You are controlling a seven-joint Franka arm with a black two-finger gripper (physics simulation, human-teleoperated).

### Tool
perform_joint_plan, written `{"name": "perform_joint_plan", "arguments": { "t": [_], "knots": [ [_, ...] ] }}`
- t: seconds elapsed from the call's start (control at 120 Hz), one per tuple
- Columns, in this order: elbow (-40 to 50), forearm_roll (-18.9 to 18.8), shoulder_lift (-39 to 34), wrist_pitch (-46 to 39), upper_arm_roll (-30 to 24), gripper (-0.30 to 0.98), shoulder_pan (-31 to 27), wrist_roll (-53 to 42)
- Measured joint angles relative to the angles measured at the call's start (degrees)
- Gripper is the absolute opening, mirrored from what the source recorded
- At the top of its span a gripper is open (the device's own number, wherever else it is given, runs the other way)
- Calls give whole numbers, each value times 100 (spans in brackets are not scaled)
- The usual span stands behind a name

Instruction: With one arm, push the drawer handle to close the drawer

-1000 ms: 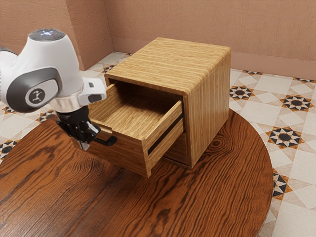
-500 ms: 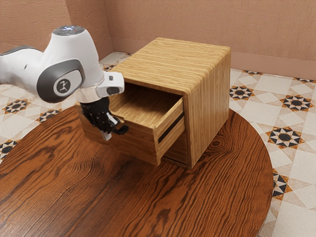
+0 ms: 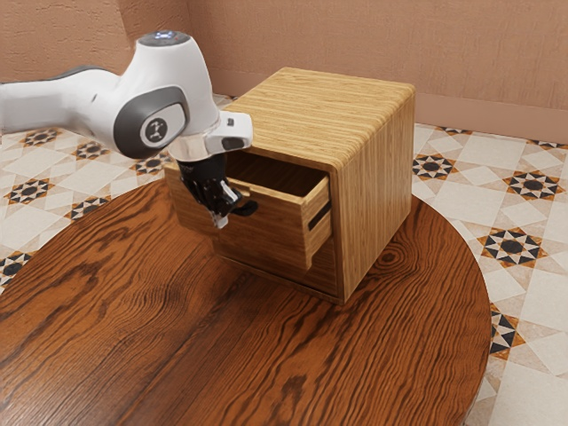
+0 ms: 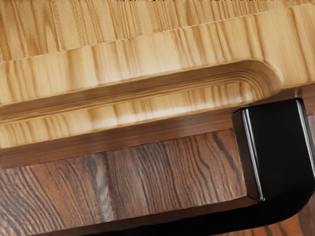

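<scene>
The claw (image 3: 224,210) points down at the front of the drawer (image 3: 277,232), right by its black handle (image 3: 247,209). How far the claw stands open, and whether it has hold of the handle, I cannot tell from these angles. The white arm (image 3: 164,102) reaches in from the exterior view's left, above the table.

The drawer is part of the way out of the upper opening of the wooden cabinet (image 3: 377,182), with some of its inside showing and a short dark rail (image 3: 319,215) along its side. In the wrist view, a rounded groove (image 4: 172,89) runs in the pale top edge of the drawer front, and the handle stands out from that front with dark-grained wood visible between them. Below the drawer is a lower front panel (image 3: 288,272).

The cabinet sits on a round table (image 3: 160,346) of reddish-brown wood with bold, dark, wavy grain and a knot near the cabinet's side. Around the table lies a pale tiled floor (image 3: 546,266) patterned with black and orange-brown stars. Beyond it rise rough, pinkish-tan walls (image 3: 355,40), meeting at corners, with a plain baseboard (image 3: 488,122) along the foot.
</scene>
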State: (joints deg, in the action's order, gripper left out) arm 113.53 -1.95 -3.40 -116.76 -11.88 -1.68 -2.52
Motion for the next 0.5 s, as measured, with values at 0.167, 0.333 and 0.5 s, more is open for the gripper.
{"name": "perform_joint_plan", "arguments": {
  "t": [0.167,0.333,0.5],
  "knots": [
    [-436,-89,349,8,48,-10,-16,-101],
    [-839,-193,693,9,112,-10,5,-183],
    [-1242,-234,1004,7,121,-10,17,-248]
  ]
}}
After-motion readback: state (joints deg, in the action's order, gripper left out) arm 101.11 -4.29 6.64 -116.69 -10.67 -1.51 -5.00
